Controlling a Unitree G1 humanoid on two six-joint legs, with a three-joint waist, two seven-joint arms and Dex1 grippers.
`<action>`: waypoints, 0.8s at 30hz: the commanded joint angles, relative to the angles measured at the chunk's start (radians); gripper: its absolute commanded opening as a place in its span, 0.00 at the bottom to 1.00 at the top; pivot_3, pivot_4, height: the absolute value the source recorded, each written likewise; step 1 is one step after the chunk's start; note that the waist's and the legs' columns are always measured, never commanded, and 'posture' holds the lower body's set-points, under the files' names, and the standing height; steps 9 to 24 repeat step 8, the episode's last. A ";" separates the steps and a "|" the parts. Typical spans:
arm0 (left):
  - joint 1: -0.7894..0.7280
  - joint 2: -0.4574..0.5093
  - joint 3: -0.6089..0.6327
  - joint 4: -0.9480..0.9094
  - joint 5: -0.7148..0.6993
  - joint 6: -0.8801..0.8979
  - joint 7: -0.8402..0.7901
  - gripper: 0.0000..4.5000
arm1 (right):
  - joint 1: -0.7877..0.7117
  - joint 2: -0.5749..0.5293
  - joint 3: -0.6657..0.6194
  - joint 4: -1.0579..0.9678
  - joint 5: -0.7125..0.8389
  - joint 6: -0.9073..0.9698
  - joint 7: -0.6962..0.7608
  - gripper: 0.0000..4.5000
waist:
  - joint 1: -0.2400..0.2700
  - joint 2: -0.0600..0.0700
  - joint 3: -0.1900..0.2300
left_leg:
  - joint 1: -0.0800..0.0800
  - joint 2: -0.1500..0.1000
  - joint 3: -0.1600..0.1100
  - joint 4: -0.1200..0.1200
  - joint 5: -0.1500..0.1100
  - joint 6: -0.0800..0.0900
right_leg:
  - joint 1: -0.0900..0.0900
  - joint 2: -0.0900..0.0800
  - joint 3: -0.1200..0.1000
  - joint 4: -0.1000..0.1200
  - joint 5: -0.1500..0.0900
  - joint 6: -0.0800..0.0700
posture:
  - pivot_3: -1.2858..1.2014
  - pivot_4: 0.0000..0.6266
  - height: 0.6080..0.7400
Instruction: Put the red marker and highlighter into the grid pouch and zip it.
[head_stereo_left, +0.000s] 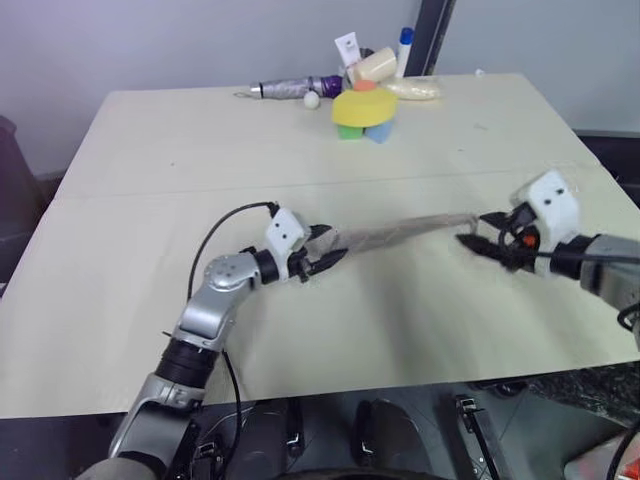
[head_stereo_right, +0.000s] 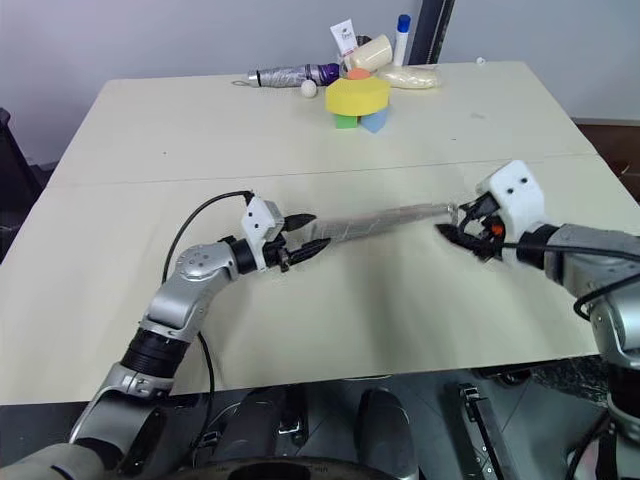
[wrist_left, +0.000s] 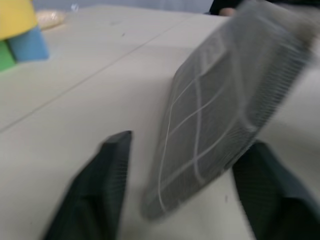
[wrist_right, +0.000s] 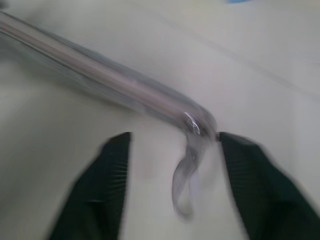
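Note:
The grid pouch, grey with white grid lines, stretches as a long narrow strip between my two grippers at the middle of the table. It is tilted in the air above the table. My left gripper is open, its fingers spread on either side of the pouch's near end without pinching it. At the other end my right gripper is open too, and the metal zipper pull dangles loose between its fingers. The red marker and the highlighter are hidden from view.
At the table's far edge sits a cluster: a yellow round block on green and blue blocks, a folded grey-purple umbrella, a white tube, a white-and-blue bottle and a small white ball. The wide tan tabletop spreads around the pouch.

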 joint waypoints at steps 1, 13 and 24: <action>0.052 0.056 0.080 -0.105 -0.073 0.072 -0.018 0.99 | 0.053 -0.034 -0.053 -0.037 -0.015 -0.056 0.041 0.90 | -0.002 0.000 0.000 | 0.000 0.000 0.000 0.000 0.000 0.000 | 0.000 0.000 0.000 0.000 0.000 0.000 | 0.52 0.24 1.00; 0.197 0.183 0.242 -0.163 -0.129 0.139 0.001 0.99 | 0.130 -0.024 -0.089 -0.015 -0.020 -0.157 0.102 0.90 | -0.003 0.000 0.000 | 0.001 0.000 0.000 0.000 0.000 0.000 | 0.000 0.000 0.000 0.000 0.000 0.000 | 0.52 0.24 1.00; 0.197 0.183 0.242 -0.163 -0.129 0.139 0.001 0.99 | 0.130 -0.024 -0.089 -0.015 -0.020 -0.157 0.102 0.90 | -0.003 0.000 0.000 | 0.001 0.000 0.000 0.000 0.000 0.000 | 0.000 0.000 0.000 0.000 0.000 0.000 | 0.52 0.24 1.00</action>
